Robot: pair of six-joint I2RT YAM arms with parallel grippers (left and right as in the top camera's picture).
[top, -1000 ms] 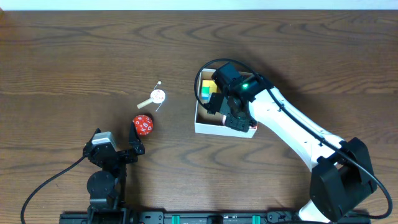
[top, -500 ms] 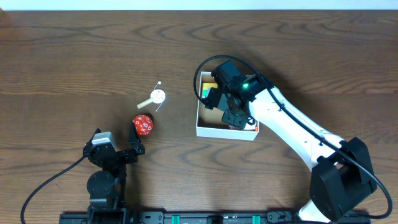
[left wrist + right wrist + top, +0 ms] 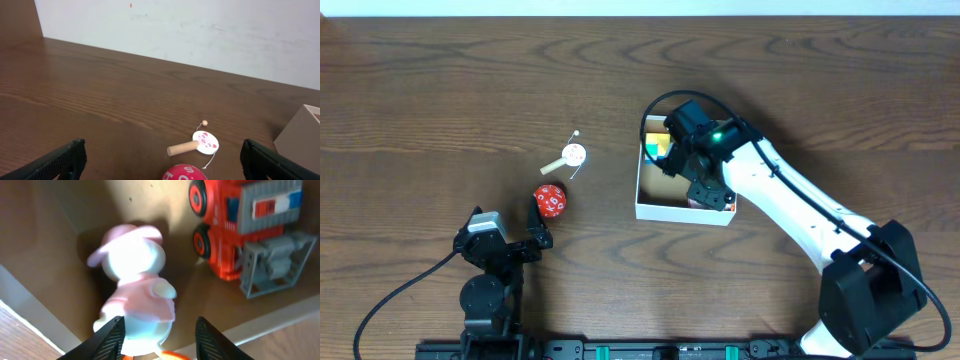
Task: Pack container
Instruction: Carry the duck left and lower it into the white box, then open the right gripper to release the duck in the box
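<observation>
The container [image 3: 670,211] is a square white box with a tan inside [image 3: 45,230], right of the table's middle. My right gripper [image 3: 707,192] is down inside it, at its near right corner, and open [image 3: 160,340]. A pink and white duck toy [image 3: 137,290] lies on the box floor between and just ahead of the fingers. A red-orange toy truck [image 3: 250,225] lies beside it. A yellow and green toy [image 3: 657,148] is in the far left corner. My left gripper [image 3: 535,228] is open and empty [image 3: 167,162], raised well above the table at the front left.
A red ball with white letters [image 3: 551,200] lies on the table just ahead of the left gripper [image 3: 184,173]. A small pig-face paddle with a wooden handle and a bead on a string [image 3: 572,155] lies beyond it [image 3: 197,144]. The box's corner [image 3: 300,135] shows at the right.
My right gripper has shifted a little right and nearer inside the box, uncovering the yellow and green toy. The box nudged slightly right. The left arm has not moved.
</observation>
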